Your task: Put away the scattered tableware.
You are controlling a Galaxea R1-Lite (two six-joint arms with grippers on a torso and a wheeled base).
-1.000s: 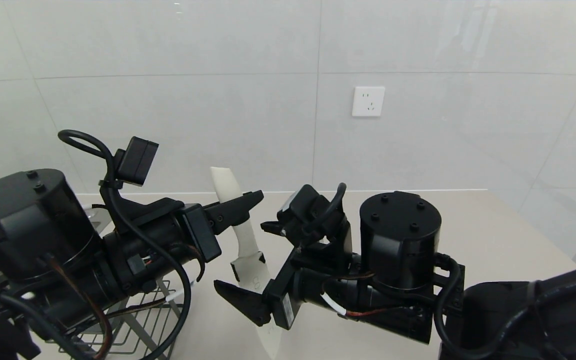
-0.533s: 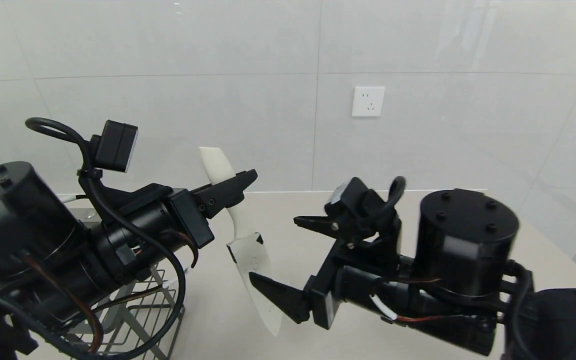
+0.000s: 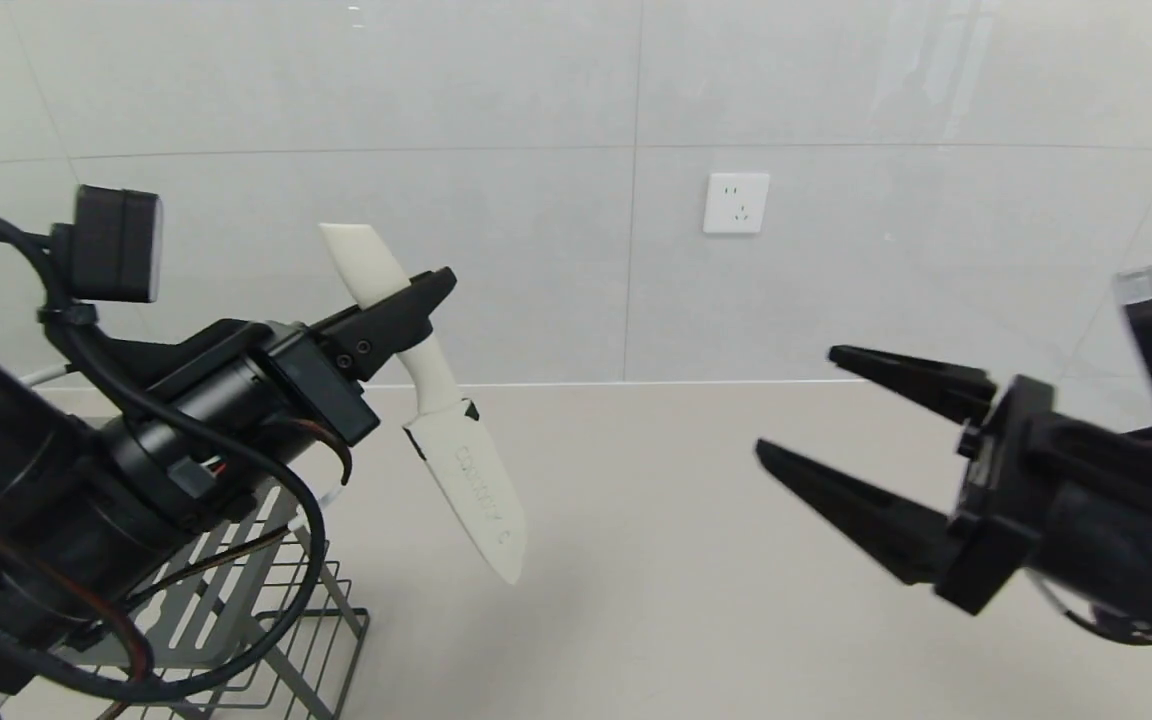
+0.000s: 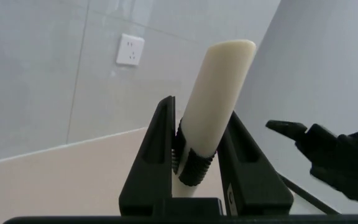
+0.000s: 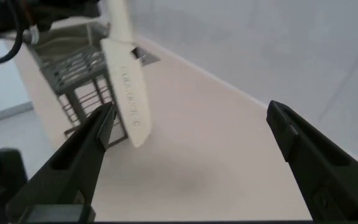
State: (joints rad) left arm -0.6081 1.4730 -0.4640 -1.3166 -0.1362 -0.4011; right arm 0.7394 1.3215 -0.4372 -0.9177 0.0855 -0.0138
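Two claws hang above the pale counter, well apart from each other. The left claw is clamped on a white knife, pinching its cream handle. The butt of the handle sticks up past the fingertips, and the blade slants down below them with its tip in the air over the counter. From the left wrist, that claw squeezes the knife from both sides.

A wire rack sits on the counter beneath the left claw, on the side away from the right claw. The right claw stands wide open with nothing between its fingers, and its tips are aimed toward the knife across a gap. From the right wrist, the knife hangs out ahead of the spread right claw, with the rack beyond it. A wall socket sits on the tiled wall behind, above and between the two claws.
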